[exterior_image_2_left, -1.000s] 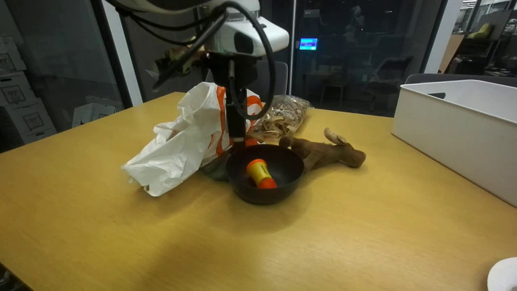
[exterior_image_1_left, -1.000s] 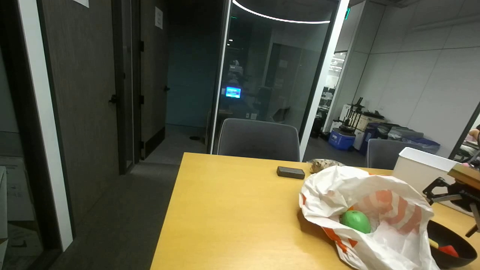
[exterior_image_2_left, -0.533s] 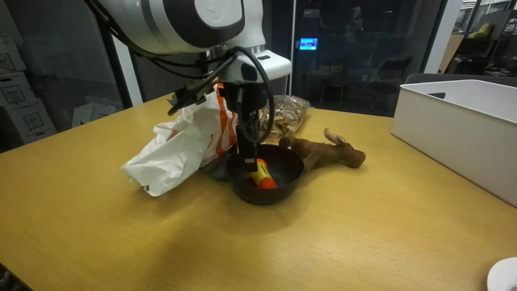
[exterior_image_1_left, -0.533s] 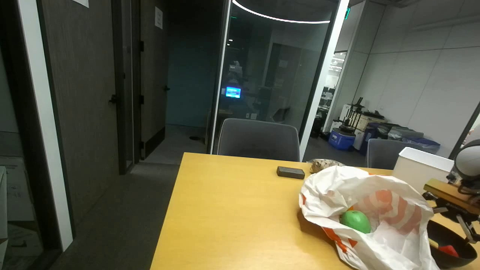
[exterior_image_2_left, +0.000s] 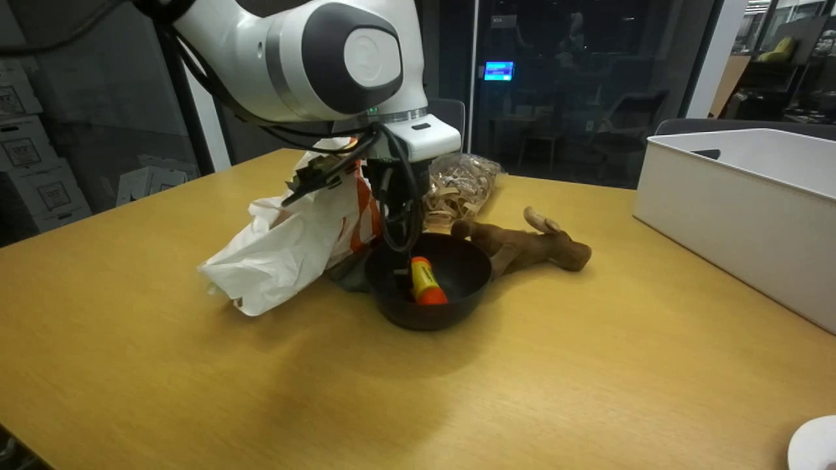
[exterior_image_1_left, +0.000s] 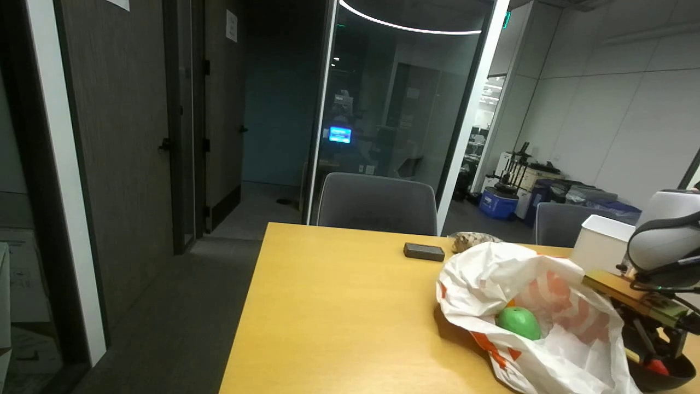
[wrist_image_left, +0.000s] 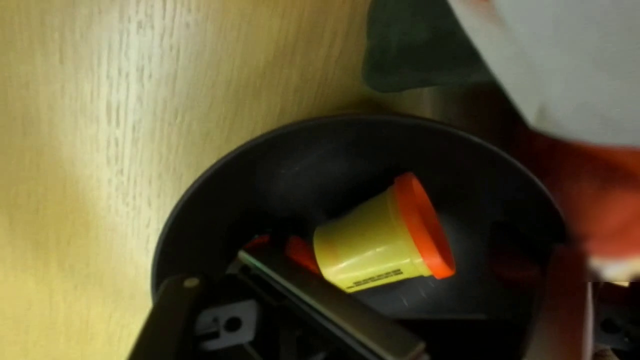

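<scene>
Gaping wide, gripper (wrist_image_left: pixel 412 257) beside yellow tub (wrist_image_left: pixel 367 245)

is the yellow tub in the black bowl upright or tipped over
Tipped over: in the wrist view the yellow tub lies on its side in the black bowl, its orange end facing sideways, not up.

- No wording can be read.
- Yellow can (wrist_image_left: pixel 367 242), near the gripper (wrist_image_left: pixel 405 252): 2 lines of black print (wrist_image_left: pixel 375 280), too small.
- Stacked boxes (exterior_image_2_left: pixel 26 189), well apart from the gripper: labels (exterior_image_2_left: pixel 54 196) too small.
</scene>
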Robot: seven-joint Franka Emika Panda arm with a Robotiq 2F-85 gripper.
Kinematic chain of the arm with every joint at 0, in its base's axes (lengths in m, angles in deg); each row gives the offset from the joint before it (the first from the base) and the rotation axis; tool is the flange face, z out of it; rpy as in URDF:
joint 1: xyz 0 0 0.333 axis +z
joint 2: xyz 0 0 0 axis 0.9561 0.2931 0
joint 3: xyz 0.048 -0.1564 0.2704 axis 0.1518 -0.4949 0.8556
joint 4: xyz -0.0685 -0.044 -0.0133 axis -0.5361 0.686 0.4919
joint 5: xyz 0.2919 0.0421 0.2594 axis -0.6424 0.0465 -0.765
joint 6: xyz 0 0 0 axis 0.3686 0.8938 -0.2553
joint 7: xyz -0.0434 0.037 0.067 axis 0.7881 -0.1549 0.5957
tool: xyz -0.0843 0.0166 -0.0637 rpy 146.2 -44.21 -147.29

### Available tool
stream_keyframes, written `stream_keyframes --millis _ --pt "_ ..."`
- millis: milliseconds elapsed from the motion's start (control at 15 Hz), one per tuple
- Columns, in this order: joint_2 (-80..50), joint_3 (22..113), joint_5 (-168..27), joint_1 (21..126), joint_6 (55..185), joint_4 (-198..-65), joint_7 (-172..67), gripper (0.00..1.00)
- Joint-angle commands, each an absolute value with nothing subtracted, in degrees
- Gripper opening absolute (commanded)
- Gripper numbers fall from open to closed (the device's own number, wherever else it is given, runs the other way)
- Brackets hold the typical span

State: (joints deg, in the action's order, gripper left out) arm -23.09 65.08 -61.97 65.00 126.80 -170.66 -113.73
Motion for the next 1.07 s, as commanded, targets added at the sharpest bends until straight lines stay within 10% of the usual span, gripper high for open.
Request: stream_keyframes --millis 0,267,333,733,1000 --pt "-20.0 62.9 -58.6 67.6 127.1 -167.8 -118.8 1.00" --pt "-17.9 61.4 -57.0 68.9 126.9 -166.7 -121.4 1.00" --pt "-17.7 61.3 -57.4 69.0 127.0 -166.6 -121.1 0.75" --pt "-20.2 61.4 -59.8 68.8 127.2 -167.1 -118.9 0.34" --pt "-24.2 61.4 -60.6 68.1 126.8 -168.6 -116.9 0.33"
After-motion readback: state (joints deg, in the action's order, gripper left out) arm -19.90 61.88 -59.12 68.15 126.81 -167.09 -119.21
